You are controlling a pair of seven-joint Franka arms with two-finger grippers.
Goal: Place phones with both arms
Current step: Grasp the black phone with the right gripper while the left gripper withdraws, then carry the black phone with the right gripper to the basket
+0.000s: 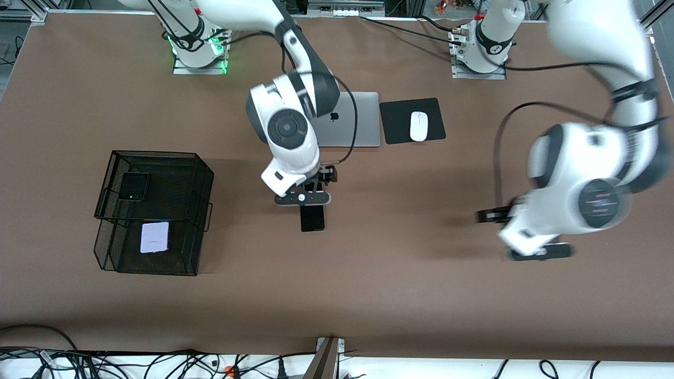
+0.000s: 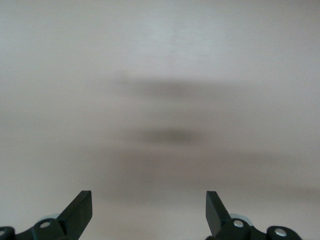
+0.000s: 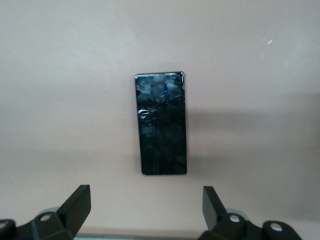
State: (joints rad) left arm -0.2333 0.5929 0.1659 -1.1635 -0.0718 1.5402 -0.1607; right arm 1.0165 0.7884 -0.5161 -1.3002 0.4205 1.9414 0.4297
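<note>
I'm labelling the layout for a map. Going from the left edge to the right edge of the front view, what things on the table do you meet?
Black mesh basket holding the black phone and the white phone → long black phone → silver laptop → mouse pad with the white mouse.

On the desk point(image 1: 368, 295), a two-tier basket point(image 1: 152, 210) stands toward the right arm's end, with one phone point(image 1: 133, 187) on its upper tier and another point(image 1: 155, 237) in the lower tier, nearer the front camera. A slim phone point(image 1: 312, 218) lies flat mid-desk, nearer the camera than the laptop point(image 1: 350, 120). Beside the laptop, toward the left arm's end, a mouse point(image 1: 418, 126) rests on a pad point(image 1: 395, 121).
</note>
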